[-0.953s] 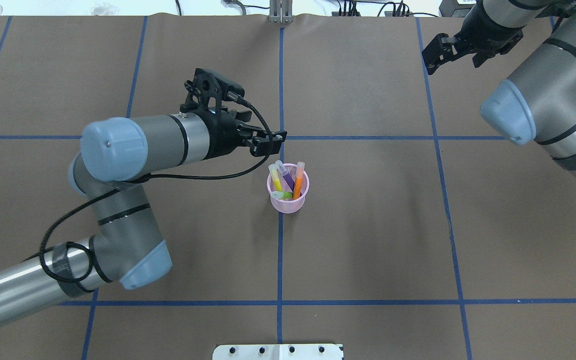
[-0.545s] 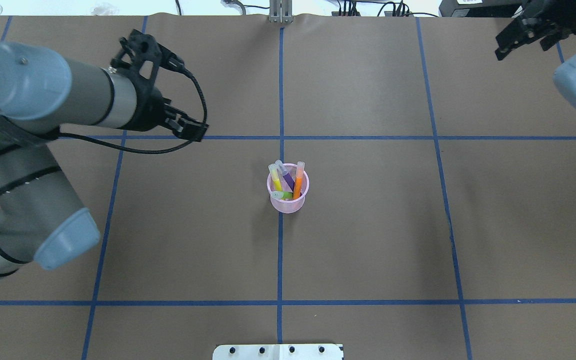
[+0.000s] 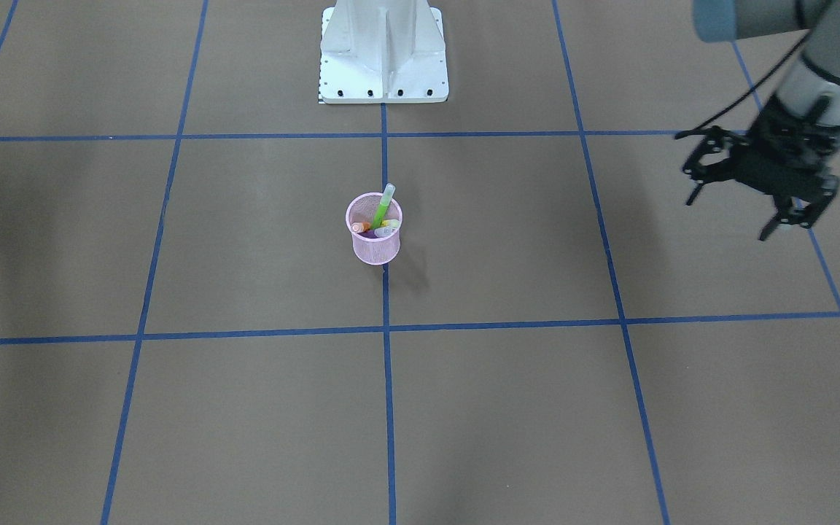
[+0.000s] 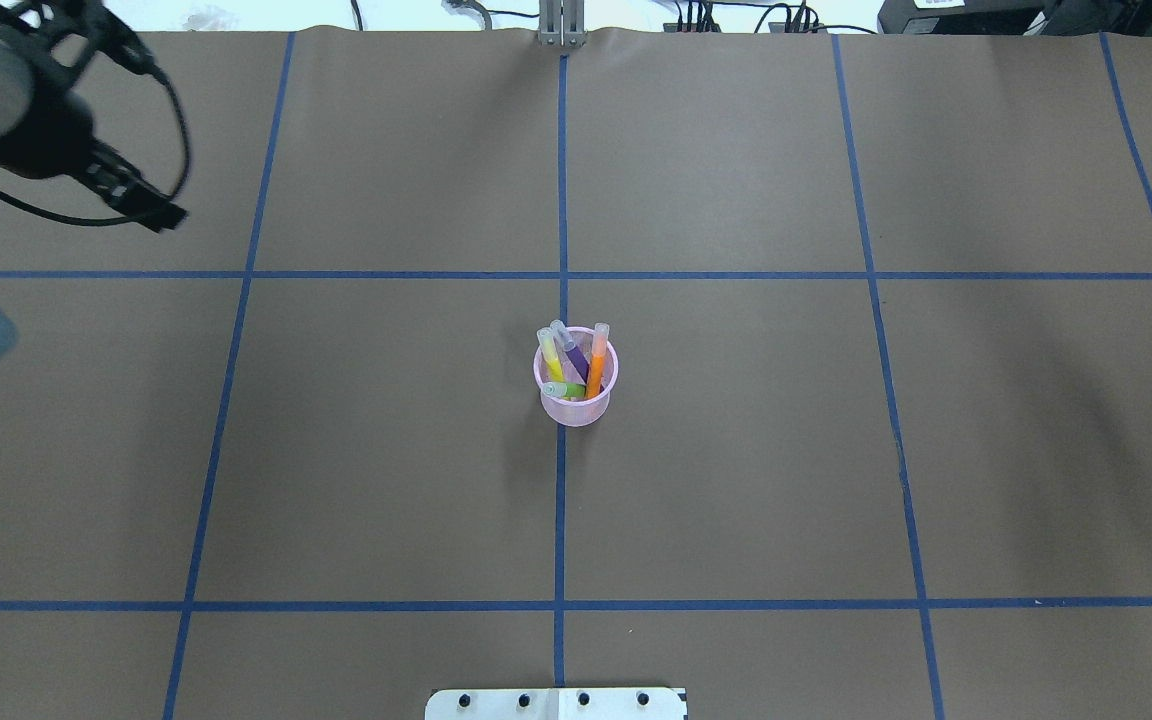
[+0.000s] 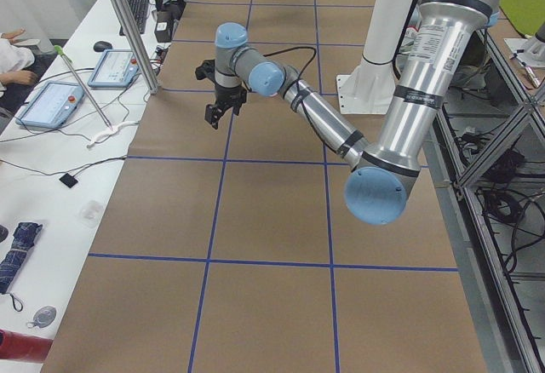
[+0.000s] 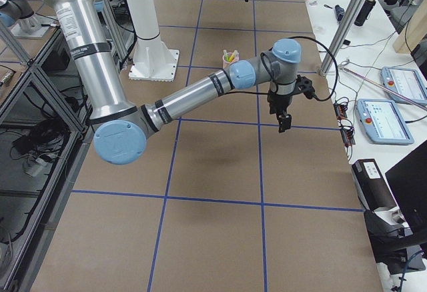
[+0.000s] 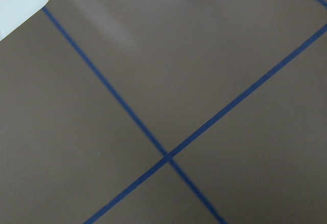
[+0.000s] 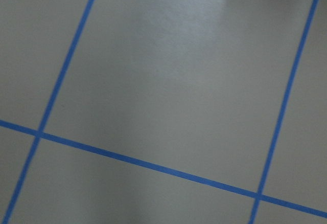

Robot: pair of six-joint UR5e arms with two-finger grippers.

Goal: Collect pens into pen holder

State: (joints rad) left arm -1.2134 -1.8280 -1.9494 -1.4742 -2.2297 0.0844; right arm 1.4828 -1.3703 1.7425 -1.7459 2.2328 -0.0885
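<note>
Pens (image 4: 576, 366) come second on your way out from the robot: nearest in the overhead view is the white base plate (image 4: 556, 703) at the edge of the brown paper table (image 4: 786, 500), taped into a blue grid. Further out, on the centre tape line (image 4: 559, 500) and between the two cross lines (image 4: 736, 275), the pink mesh cup (image 4: 576, 414) stands upright with all four pens in it. The green pen (image 4: 566, 390) leans toward the robot, its cap at the near rim; in the front view it rises well above the rim. The yellow pen (image 4: 550, 360), purple pen (image 4: 577, 364) and orange pen (image 4: 596, 368) lean the other way, their pale caps over the far rim. Farther still in that view, the left gripper (image 3: 784, 230) hangs out at the table's left side, well apart from the cup. The front view shows its fingers spread with nothing between them; the overhead view blurs it. The right gripper (image 6: 283, 124) is about as far out on the opposite side: only a black tip shows at the overhead view's edge, and in the right side view it hangs above the paper toward the table's far edge. Its jaws are parted. Each wrist camera gives you only brown paper and crossing tape lines.
</note>
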